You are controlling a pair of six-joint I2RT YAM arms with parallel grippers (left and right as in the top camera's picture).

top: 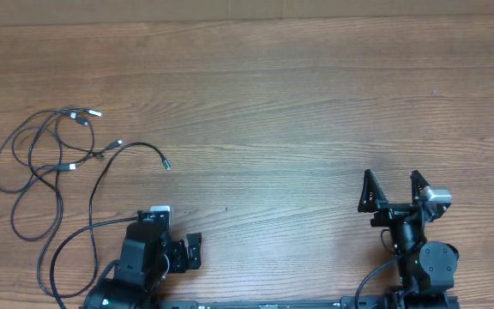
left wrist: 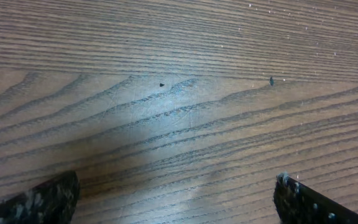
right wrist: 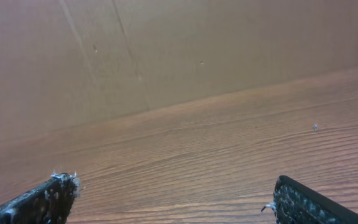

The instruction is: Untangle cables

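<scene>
The cables [top: 48, 156] lie as a loose tangle of thin black strands with small silvery plug tips at the table's left side in the overhead view. One long strand ends in a plug tip [top: 166, 164] and curves back towards the left arm's base. My left gripper [top: 181, 246] is at the front left, right of the tangle and apart from it. In the left wrist view it [left wrist: 178, 186] is open over bare wood. My right gripper [top: 393, 190] is open at the front right, far from the cables. The right wrist view [right wrist: 174, 180] shows it empty.
The wooden table [top: 281, 103] fills the overhead view. A plain brown wall [right wrist: 166, 50] rises behind the table's far edge in the right wrist view. Both arm bases sit at the front edge.
</scene>
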